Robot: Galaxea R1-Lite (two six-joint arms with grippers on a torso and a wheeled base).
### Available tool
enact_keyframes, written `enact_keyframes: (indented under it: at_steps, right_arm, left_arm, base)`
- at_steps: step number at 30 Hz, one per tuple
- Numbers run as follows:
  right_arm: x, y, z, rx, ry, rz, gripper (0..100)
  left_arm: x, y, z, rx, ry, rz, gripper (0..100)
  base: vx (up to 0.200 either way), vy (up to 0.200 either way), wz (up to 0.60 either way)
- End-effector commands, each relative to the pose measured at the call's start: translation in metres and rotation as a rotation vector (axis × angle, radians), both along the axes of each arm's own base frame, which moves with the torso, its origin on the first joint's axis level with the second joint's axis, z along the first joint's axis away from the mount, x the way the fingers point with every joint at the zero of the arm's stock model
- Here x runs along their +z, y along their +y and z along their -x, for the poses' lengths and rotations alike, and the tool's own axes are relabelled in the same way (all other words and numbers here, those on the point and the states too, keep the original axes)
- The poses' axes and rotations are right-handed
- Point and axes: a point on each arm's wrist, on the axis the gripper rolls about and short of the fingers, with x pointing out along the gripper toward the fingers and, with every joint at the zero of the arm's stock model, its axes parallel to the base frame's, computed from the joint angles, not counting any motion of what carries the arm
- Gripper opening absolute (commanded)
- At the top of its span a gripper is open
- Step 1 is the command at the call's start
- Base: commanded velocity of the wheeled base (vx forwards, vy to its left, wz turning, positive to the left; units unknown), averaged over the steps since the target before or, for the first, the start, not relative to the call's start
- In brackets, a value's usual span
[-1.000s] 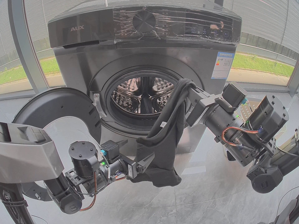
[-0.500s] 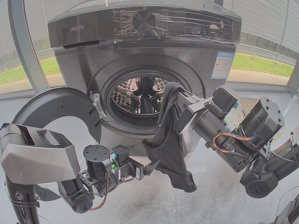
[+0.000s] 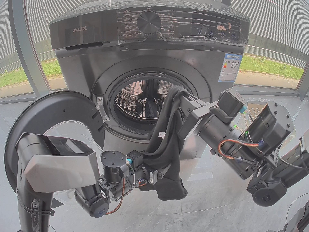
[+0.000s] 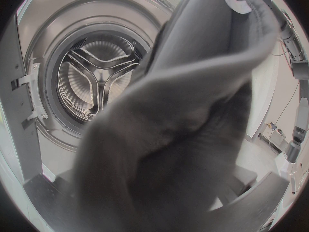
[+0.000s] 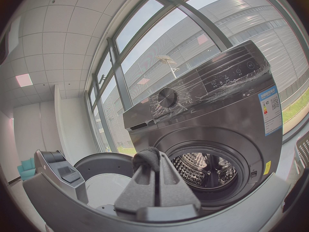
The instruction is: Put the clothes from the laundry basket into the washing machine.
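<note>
Left gripper [image 3: 163, 172]: lower centre of the head view, low in front of the machine. In the left wrist view its two fingers stand wide apart at the lower corners, with cloth sagging over and between them, not pinched.
Dark garment [image 3: 167, 136]: centre of the head view, hanging from the right gripper in front of the lower right rim of the opening, outside the drum. Its lower folds lie across the left gripper and the hem droops below it. A small white tag shows on the cloth.
Right gripper [image 3: 184, 98]: centre of the head view, just before the right edge of the opening, fingers pressed together on the bunched top of the garment.
Door [image 3: 58, 110]: middle left, swung fully open.
Washing machine [image 3: 96, 65]: upper centre, with its round opening facing the camera.
Drum [image 3: 138, 99]: behind the opening, its ribbed metal wall showing.
Laundry basket [image 3: 256, 107]: middle right, a pale perforated wall beside the machine, partly hidden by the right arm.
</note>
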Motion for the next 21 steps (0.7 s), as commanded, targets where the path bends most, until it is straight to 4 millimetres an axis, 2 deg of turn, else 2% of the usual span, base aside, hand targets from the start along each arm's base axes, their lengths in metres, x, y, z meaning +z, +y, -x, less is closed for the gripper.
enact_keyframes:
  at_steps: [1,8,11,15,18,21]
  right_arm:
    - [0.002,-0.001,0.001,-0.001,-0.006,-0.007,0]
    - [0.000,-0.006,-0.007,-0.030,0.003,0.002,0]
    - [-0.003,-0.016,-0.022,-0.085,0.008,0.010,0]
    - [-0.012,-0.022,-0.040,-0.132,0.022,0.025,0]
    - [-0.023,-0.027,-0.053,-0.162,0.040,0.043,0]
    - [-0.029,-0.029,-0.059,-0.174,0.049,0.051,0]
  left_arm:
    - [-0.015,-0.002,-0.009,0.014,0.013,-0.010,0]
    - [-0.009,0.002,-0.011,0.029,0.011,0.011,0]
    - [0.010,0.006,-0.005,0.029,-0.014,0.033,0]
    - [0.035,0.013,0.014,0.007,-0.038,0.052,0]
    - [0.051,0.019,0.036,-0.022,-0.044,0.061,0]
    - [0.059,0.024,0.046,-0.031,-0.047,0.065,0]
  base:
    - [0.000,0.000,0.00]
    - [0.000,0.000,0.00]
    - [0.000,0.000,0.00]
    - [0.000,0.000,0.00]
    - [0.000,0.000,0.00]
    - [0.000,0.000,0.00]
